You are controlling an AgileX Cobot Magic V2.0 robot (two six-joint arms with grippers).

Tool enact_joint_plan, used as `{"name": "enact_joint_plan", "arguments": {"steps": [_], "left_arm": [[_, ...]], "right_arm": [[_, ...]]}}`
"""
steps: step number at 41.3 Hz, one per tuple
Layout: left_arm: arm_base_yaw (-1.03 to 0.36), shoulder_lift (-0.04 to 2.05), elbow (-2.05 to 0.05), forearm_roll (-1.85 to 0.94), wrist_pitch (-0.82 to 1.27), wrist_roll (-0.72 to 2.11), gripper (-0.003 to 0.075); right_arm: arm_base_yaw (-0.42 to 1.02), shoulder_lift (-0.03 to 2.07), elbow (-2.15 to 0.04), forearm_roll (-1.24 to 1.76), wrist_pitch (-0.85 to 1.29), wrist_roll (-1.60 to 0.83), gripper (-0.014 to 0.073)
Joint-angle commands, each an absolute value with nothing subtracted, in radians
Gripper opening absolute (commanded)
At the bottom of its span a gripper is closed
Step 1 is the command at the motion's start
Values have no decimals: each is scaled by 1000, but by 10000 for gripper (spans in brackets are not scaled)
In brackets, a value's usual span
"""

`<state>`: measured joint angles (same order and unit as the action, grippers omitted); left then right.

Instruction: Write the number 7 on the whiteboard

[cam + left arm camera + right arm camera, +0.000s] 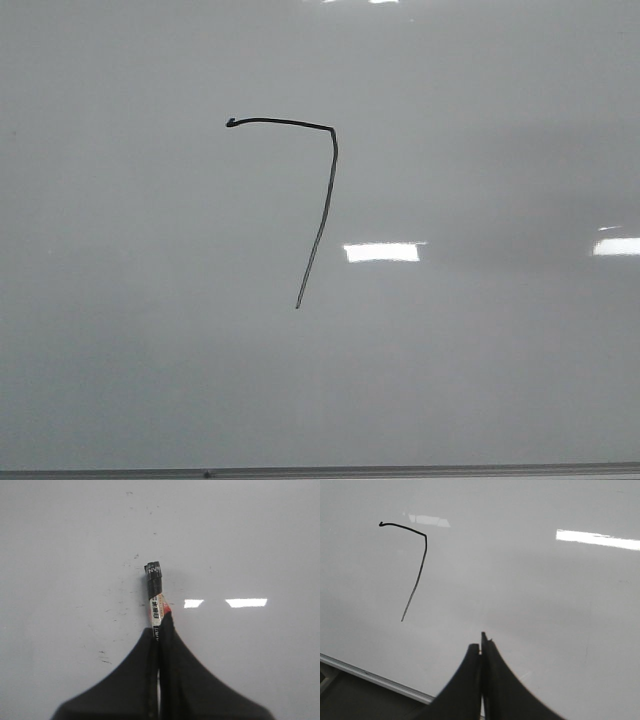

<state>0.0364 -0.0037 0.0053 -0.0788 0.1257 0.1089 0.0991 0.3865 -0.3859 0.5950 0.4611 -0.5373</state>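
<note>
The number 7 [322, 200] is drawn in thin black line on the whiteboard [480, 380], with a hooked top stroke and a long slanting downstroke. It also shows in the right wrist view [420, 565]. Neither gripper shows in the front view. In the left wrist view my left gripper [160, 626] is shut on a marker [156, 597] with a white label and black cap end, held above the whiteboard [250, 540]. My right gripper [481, 644] is shut and empty over the whiteboard [545, 595], to the right of the 7.
The board's grey metal frame edge runs along the bottom of the front view [320, 471] and across the corner of the right wrist view [375, 679]. Bright glare patches [381, 252] lie on the board. Small dark specks [102, 655] mark the board under the left gripper.
</note>
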Motion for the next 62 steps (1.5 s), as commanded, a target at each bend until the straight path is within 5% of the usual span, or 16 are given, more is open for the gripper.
{"name": "enact_joint_plan", "arguments": {"steps": [1, 26, 46, 62], "left_arm": [[37, -21, 10, -91, 33, 108, -20], [37, -21, 10, -91, 33, 108, -20], [37, -21, 10, -91, 33, 108, -20], [37, -19, 10, -91, 33, 108, -20]], "right_arm": [[94, 393, -412, 620, 407, -543, -69], [98, 389, -389, 616, 380, -543, -69], [21, 98, -84, 188, 92, -151, -69], [-20, -30, 22, 166, 169, -137, -69]]}}
